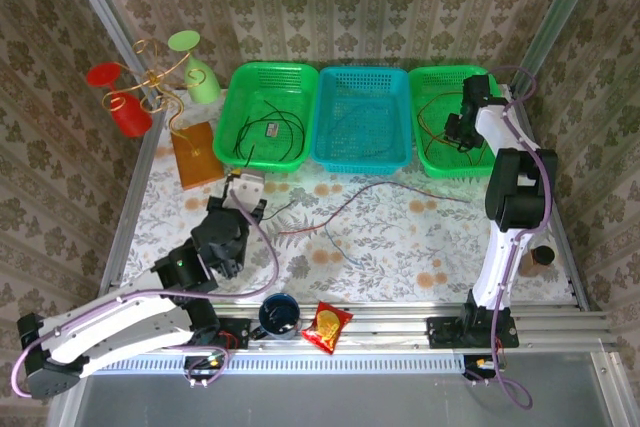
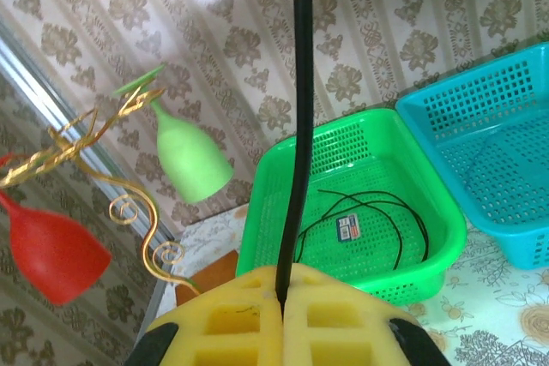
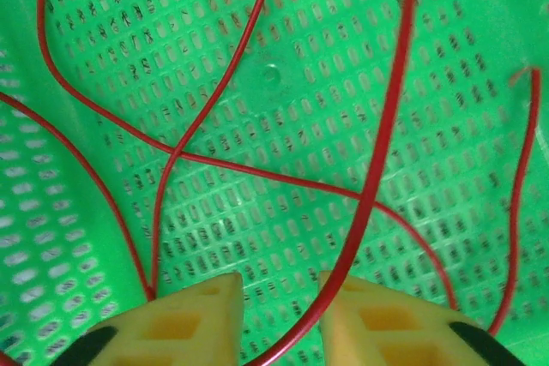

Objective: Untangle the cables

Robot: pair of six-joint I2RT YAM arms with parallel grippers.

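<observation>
Patterned wallpaper all round; below, a flowered tablecloth (image 1: 420, 247) with three baskets along the back. On the left gripper (image 2: 283, 293), yellow fingers pressed together on a black cable (image 2: 298, 126), rising out of frame, upper end cut off. Behind, in the left green basket (image 2: 266, 212), a black loop (image 2: 403, 220) with a small label, print unreadable; same cable or not, impossible to tell. Down in the right green basket (image 3: 480, 169), the right gripper (image 3: 279, 293), fingers apart, a red cable (image 3: 377, 169) slack through the gap, ends out of view. On the cloth, a thin reddish-to-blue cable (image 1: 340, 212), strands hard to separate.
</observation>
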